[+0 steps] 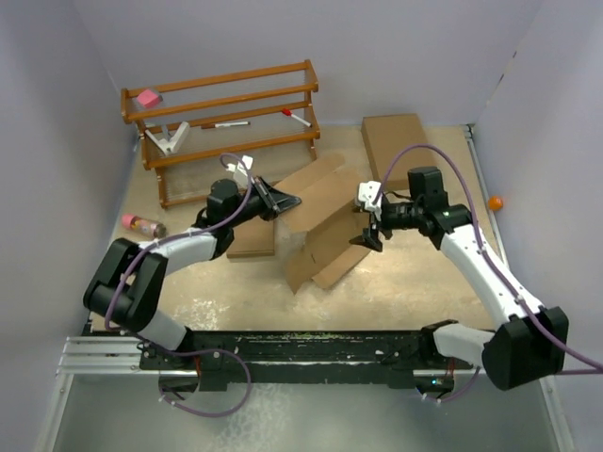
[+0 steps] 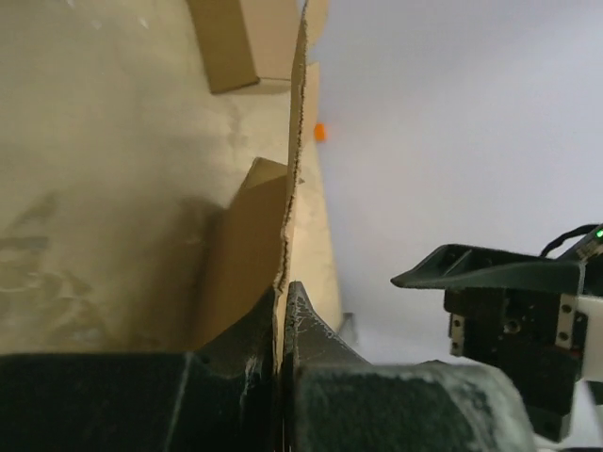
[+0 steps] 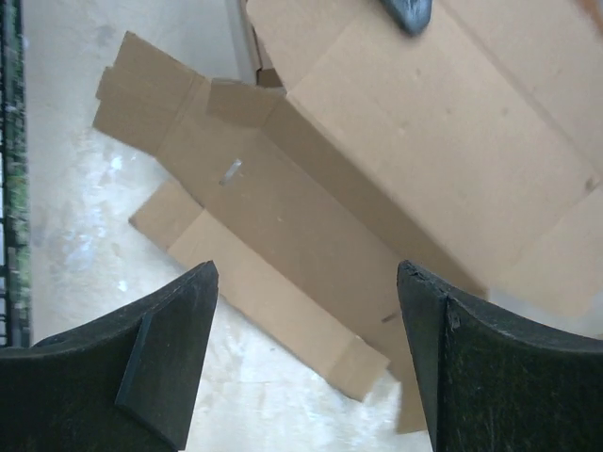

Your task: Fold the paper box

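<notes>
While left pincer [image 1: 285,201] clamps paper box [image 1: 325,226] edge, right pincer [image 1: 369,229] apart above, long axis diagonal, near-left to far-right.

Plain, pale purple-grey walls [image 1: 57,141] stand close on the left, the back and the right. The bench [image 1: 236,301] has a sandy tan top with white, scuffed patches. A brown wooden rack [image 1: 221,102] with rail shelves stands at the back left, near the wall. The light is soft and even.
</notes>
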Controlling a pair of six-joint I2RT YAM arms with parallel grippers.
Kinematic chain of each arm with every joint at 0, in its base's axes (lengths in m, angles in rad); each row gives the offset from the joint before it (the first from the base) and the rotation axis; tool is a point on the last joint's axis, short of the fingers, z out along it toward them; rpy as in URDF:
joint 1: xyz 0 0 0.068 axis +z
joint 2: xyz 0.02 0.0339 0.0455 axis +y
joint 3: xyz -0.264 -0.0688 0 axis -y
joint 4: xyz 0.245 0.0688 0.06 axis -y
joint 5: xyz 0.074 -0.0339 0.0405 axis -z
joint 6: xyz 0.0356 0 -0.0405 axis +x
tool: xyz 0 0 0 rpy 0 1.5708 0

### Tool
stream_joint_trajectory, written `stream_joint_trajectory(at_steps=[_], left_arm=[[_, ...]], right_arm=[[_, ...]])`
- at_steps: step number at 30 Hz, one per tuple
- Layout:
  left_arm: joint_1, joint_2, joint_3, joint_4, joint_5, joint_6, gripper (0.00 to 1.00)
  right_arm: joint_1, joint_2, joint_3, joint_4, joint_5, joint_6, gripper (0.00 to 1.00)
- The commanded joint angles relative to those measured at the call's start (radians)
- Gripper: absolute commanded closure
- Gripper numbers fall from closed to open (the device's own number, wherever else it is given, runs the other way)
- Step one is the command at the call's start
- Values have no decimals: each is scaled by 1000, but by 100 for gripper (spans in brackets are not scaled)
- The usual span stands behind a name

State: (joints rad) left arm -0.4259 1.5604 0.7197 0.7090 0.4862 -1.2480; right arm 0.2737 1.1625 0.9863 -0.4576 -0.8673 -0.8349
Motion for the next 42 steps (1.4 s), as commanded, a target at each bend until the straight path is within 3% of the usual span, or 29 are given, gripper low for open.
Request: stream_joint_trajectory(at_steps=[1,6,9,14,20,26,33,37,42], left_arm=[[-1,-186,14,-201,-184,441,96],[-6,-342,-37,-352,-292,742,96],[-34,-402,-58,-381,-343,795,96],[-48,-515,-111,-315,-517,677,96],[-52,-539,-63,-350,-566,570,96],[-70,-514,-87,-391,-594,515,96],[-124,-549,-129,-456,-709,426,96],[-142,-574,-164,-470,-741,360,96],[-170,-581,-193,-481,-777,329,96]], right_arm=[[-41,38,9,57,-106,223,19],[-109,31,-71,292,-185,479,19],[-181,46,-114,417,-246,646,22],[-298,114,-300,829,-221,1087,27],[-297,337,-325,972,-163,1320,34],[-159,487,-276,945,-8,1465,29],[-58,650,-200,925,29,1554,25],[-19,670,-195,927,49,1592,25],[7,623,-178,802,153,1556,31]])
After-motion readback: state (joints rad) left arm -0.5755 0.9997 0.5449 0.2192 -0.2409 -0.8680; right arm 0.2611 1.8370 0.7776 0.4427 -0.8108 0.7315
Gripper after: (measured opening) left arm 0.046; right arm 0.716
